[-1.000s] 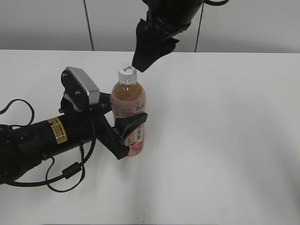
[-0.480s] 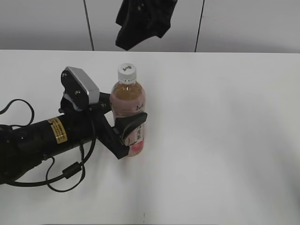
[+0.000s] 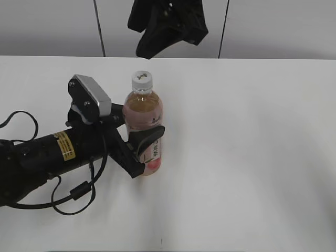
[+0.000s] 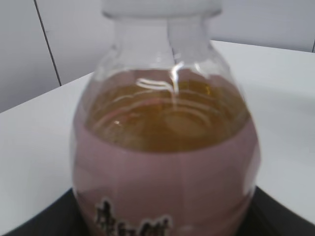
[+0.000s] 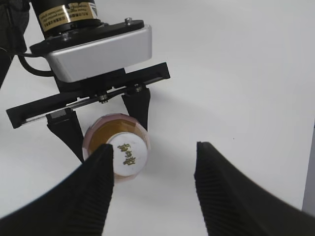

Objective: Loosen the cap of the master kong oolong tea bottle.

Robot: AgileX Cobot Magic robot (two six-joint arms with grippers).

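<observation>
Master kong oolong tea bottle (image 3: 144, 128) stood upright on a white table (image 3: 252, 152) in the exterior view, left of centre, with its cap (image 3: 142, 79) seated on the neck. The left arm lay low across the table from the left edge, and the left gripper (image 3: 140, 149) reached in sideways, its dark fingers closed around the lower labelled half of the bottle. The right gripper (image 3: 163, 31) hung high above and behind the bottle, well clear of the cap and touching nothing. In the left wrist view, the bottle (image 4: 165, 147) filled the frame at close range: clear shoulders, amber tea, a pink label band with dark characters at the bottom edge, and the white cap (image 4: 162, 7) cut off at the top. In the right wrist view, looking straight down, the cap (image 5: 127, 156) showed as a small white disc with a dark logo, the left gripper's fingers (image 5: 138, 105) pressing the bottle (image 5: 98, 135) from both sides. The right gripper (image 5: 152, 187) was spread wide and empty, its two ribbed fingers (image 5: 231, 196) framing the cap from above without contact.
</observation>
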